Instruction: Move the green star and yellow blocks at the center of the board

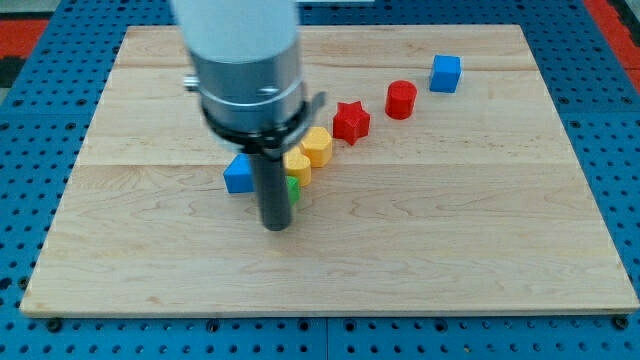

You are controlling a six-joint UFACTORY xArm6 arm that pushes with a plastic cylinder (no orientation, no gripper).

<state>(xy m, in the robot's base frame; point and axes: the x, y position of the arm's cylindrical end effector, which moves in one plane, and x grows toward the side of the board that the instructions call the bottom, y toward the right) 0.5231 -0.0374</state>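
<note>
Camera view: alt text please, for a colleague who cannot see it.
My tip rests beside a mostly hidden green block, below two yellow blocks near the wooden board's centre. Other blocks lie scattered nearby.

Green star (293, 188) is mostly hidden, just a small bright green sliver peeking out on the view's right of the dark rod, so I can't make out its shape or how it's turned. Right above it, touching or nearly so, is a yellow block (297, 163), shape unclear. The yellow hexagon block (316, 146) sits just up and to the right of that one, flat on the wooden board (450, 230).
</note>
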